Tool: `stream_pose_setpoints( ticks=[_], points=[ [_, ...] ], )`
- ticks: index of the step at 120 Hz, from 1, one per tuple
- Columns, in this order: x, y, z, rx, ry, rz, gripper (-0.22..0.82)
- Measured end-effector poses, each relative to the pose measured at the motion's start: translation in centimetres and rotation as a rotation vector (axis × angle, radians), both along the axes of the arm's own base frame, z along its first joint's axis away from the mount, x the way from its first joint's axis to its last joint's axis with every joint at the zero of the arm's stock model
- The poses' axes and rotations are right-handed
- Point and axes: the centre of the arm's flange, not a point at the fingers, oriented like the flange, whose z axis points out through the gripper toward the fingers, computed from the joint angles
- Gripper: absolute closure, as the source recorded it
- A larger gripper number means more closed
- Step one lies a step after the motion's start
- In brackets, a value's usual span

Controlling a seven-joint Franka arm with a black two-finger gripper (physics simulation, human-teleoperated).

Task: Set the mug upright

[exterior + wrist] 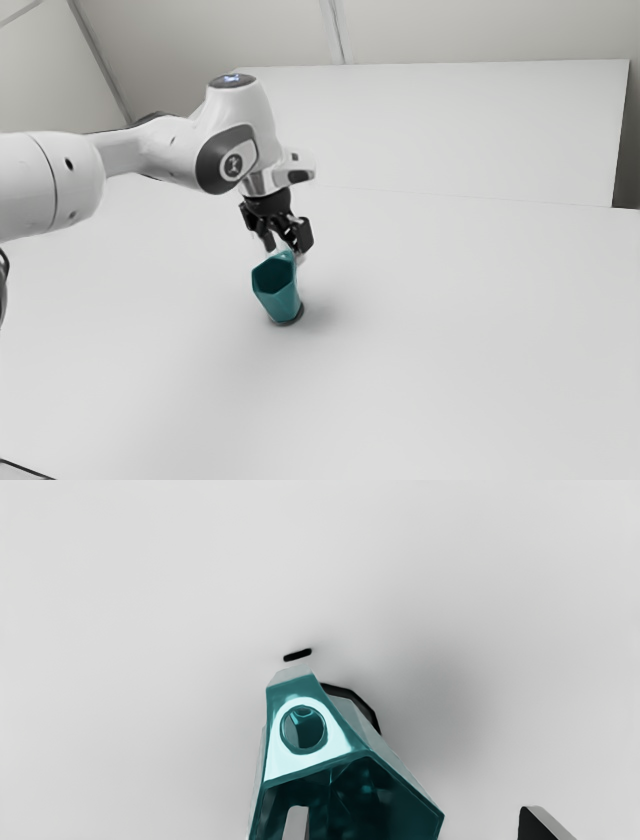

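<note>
The jaws [286, 246] stand wide apart, clenched on nothing; one finger overlaps the mouth of the teal mug [280, 298], contact unclear; the mug stands upright on the tabletop [450, 350], well in from its far edge.

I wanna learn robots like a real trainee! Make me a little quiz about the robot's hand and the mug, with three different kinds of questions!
1. Pick one. What colour is the mug?
A) Red
B) Blue-green
C) Yellow

2. True or false? The two fingers of the hand are pressed together.

3. Fill in the blank. In the wrist view, the hole near the mug's rim is ______ in shape.

Key: 1. B. 2. False, they are spread wide apart. 3. Round.
</note>
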Motion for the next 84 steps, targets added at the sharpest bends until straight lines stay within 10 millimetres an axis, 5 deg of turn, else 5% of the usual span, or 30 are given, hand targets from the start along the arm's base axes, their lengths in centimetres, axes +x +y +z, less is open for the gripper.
stream_pose_setpoints(
  ticks=[16, 42, 84],
  points=[
    [0.7, 0.1, 5.5, -0.041, -0.049, 0.025, 0.09],
    [3.1, 4.7, 13.4, -0.056, -0.103, 0.106, 0.03],
    [2.2, 4.6, 14.1, -0.052, -0.037, 0.1, 0.01]
  ],
)
